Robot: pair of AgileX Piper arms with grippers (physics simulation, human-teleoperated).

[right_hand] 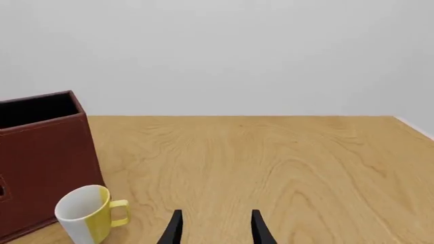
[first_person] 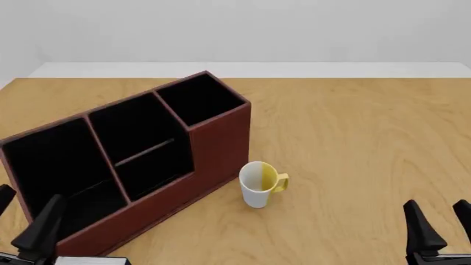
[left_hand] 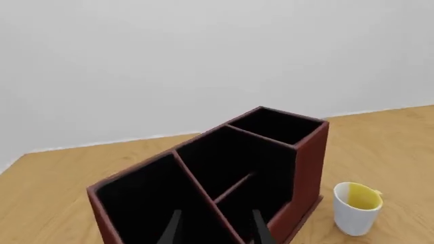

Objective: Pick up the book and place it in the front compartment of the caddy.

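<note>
The maroon caddy [first_person: 215, 144] with a black interior stands at an angle on the left half of the table. It also shows in the left wrist view [left_hand: 308, 168] and the right wrist view [right_hand: 40, 162]. The white book is partly in view at the near left edge, by my left gripper; the caddy's compartments look uniformly dark. My left gripper [first_person: 26, 218] is open and empty at the caddy's near left corner, and its fingers frame the compartments in the left wrist view [left_hand: 217, 229]. My right gripper [first_person: 442, 223] is open and empty at the near right, also in its wrist view [right_hand: 215, 229].
A white-and-yellow mug [first_person: 257, 185] stands upright just right of the caddy's front wall; it also shows in the wrist views [left_hand: 356, 208] [right_hand: 81, 213]. Bare wooden tabletop [first_person: 353, 143] spreads to the right. A white wall runs behind the table's far edge.
</note>
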